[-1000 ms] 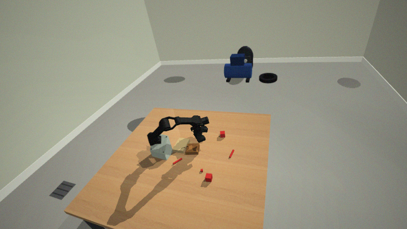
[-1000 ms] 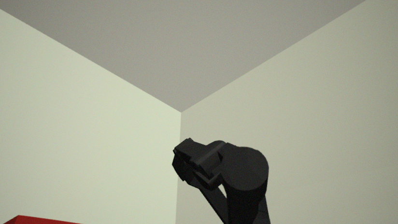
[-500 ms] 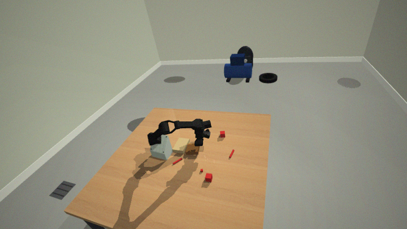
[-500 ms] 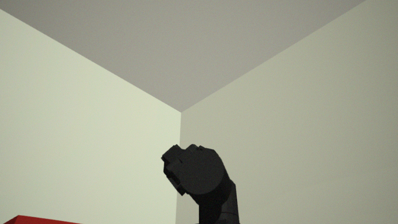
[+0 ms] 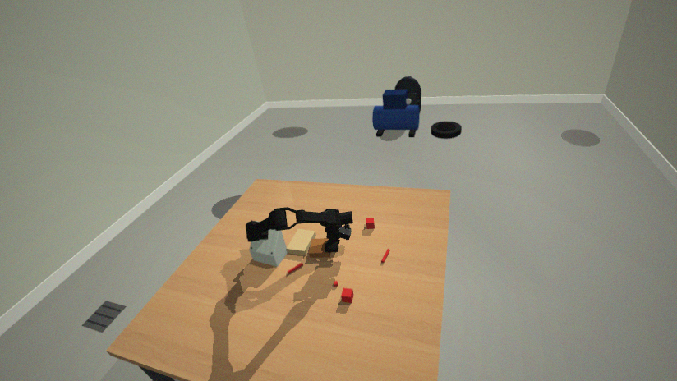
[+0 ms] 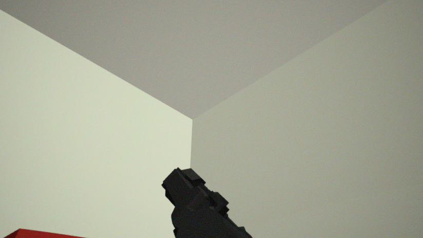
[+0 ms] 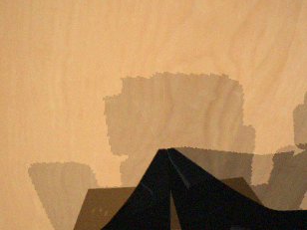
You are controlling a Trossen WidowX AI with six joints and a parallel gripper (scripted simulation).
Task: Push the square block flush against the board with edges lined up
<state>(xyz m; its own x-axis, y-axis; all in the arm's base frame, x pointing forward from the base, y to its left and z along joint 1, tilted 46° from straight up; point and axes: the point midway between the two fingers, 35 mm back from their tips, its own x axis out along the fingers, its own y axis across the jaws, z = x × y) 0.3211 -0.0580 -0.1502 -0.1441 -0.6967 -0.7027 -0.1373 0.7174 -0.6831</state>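
Note:
The pale board [image 5: 301, 240] lies flat on the wooden table [image 5: 402, 331], next to my arm's grey base [image 5: 268, 250]. The brown square block [image 5: 316, 246] [image 7: 100, 208] sits at the board's right side, in shadow and partly hidden by my fingers. I cannot tell whether it touches the board. My gripper [image 5: 330, 246] [image 7: 165, 155] is shut and empty. It is low at the table, right at the block's far side from the board. In the exterior view only part of my arm [image 6: 201, 213] shows against the walls.
Two red cubes [image 5: 370, 222] [image 5: 347, 295] lie on the table to the right and front. There are also two red sticks [image 5: 385, 255] [image 5: 294, 268] and a small red bit [image 5: 334, 283]. A blue compressor [image 5: 395, 117] and a tyre [image 5: 445, 129] stand on the floor far behind.

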